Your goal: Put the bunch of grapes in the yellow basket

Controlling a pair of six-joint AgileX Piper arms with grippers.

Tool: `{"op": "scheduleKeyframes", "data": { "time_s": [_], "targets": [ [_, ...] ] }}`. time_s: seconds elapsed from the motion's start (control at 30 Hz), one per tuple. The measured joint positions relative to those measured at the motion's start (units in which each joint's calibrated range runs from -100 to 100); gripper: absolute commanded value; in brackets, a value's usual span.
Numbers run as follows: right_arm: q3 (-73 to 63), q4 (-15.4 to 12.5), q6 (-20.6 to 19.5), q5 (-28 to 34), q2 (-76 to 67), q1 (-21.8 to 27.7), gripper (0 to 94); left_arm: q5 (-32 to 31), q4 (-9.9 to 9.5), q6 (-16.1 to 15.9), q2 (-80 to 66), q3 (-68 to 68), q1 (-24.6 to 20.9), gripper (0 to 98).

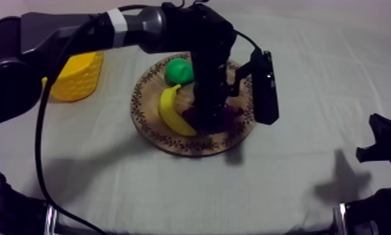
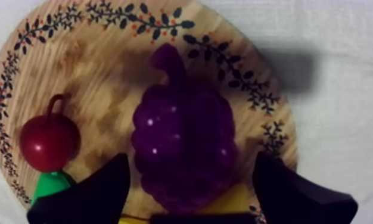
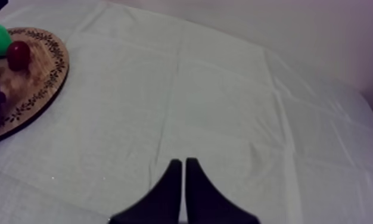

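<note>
Top view: bunch of grapes half behind the left gripper.

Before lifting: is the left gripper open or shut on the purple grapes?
Open: the left gripper has its black fingers apart, either side of the purple bunch of grapes.

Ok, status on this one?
Left gripper open, astride the bunch of grapes on the wooden board. Right gripper shut, over the cloth. Small red fruit beside the grapes, outside the fingers.
</note>
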Motion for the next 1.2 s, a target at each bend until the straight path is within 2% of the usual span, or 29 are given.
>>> {"op": "scheduleKeyframes", "data": {
  "time_s": [0.4,0.53,0.87,1.0,1.2],
  "targets": [
    [0.00,0.00,0.00,0.00,0.00,0.00,0.3,0.11,0.17,-0.33,3.95,-2.29,-0.62,79.9],
    [0.00,0.00,0.00,0.00,0.00,0.00,0.3,0.14,-0.07,0.27,4.86,-3.46,-0.66,73.5],
    [0.00,0.00,0.00,0.00,0.00,0.00,0.3,0.23,-0.41,2.60,6.08,-4.96,-0.73,49.3],
    [0.00,0.00,0.00,0.00,0.00,0.00,0.3,-0.08,-0.46,3.37,6.14,-5.04,-0.81,45.6],
    [0.00,0.00,0.00,0.00,0.00,0.00,0.3,-1.83,-0.58,3.73,4.01,-2.48,-0.81,45.2]
  ]
}}
